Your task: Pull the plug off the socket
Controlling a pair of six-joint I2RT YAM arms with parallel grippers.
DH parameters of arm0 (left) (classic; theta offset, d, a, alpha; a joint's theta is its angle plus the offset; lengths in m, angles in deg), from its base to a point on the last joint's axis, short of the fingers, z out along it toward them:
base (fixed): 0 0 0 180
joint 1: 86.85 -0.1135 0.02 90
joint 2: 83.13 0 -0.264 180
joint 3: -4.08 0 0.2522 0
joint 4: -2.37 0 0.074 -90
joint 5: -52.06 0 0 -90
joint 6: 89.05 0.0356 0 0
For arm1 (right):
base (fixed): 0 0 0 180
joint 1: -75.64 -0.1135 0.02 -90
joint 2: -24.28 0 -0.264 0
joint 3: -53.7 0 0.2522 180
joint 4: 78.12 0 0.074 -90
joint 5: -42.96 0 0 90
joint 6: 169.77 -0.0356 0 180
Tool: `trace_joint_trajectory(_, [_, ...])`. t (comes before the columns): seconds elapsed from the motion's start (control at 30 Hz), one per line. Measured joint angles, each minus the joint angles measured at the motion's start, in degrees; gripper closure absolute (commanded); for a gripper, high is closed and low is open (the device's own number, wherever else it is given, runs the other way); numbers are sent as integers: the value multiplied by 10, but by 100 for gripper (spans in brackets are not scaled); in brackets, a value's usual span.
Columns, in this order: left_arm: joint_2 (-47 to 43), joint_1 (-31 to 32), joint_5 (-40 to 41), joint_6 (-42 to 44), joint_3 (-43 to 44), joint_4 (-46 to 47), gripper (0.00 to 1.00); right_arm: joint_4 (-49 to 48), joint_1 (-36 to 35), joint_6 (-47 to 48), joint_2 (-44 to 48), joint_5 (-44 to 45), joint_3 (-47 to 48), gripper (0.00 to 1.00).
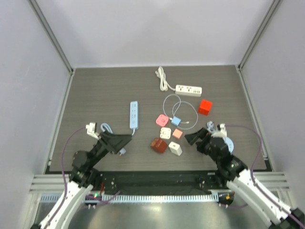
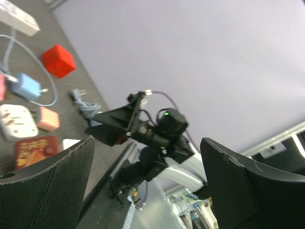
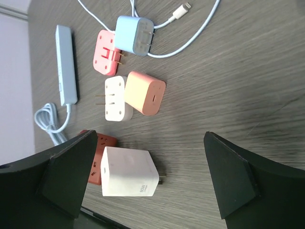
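The white plug [image 1: 175, 149] is a charger cube lying on its side just right of the dark red socket cube [image 1: 159, 145]. In the right wrist view the plug [image 3: 127, 172] has its prongs turned away from the socket [image 3: 97, 157] and out in the open. My right gripper [image 1: 193, 138] hovers to the plug's right and stands open [image 3: 148, 143], with nothing between its fingers. On the left, my left gripper [image 1: 125, 142] is off the table and points toward the right arm. It is open and empty [image 2: 147, 157]. The socket [image 2: 35, 150] shows at that view's left edge.
Behind the socket lie a white adapter [image 1: 165, 132], an orange charger [image 1: 177, 134], a pink adapter [image 1: 162, 119] and a blue charger [image 1: 176, 120] with a looped white cable. A blue power strip [image 1: 134, 114], white power strip [image 1: 188, 90] and red cube [image 1: 205, 107] lie farther back.
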Motion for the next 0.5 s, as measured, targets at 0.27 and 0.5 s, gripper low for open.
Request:
trace_joint_trajectory(0.27, [-30,2,-40,-46,2,-11,6,0,0,-65,189,-10,-42,0])
trace_joint_trajectory(0.5, [-31,3,-52,-46,2,-37,5,-11,0,-92,175,-22,-44,0])
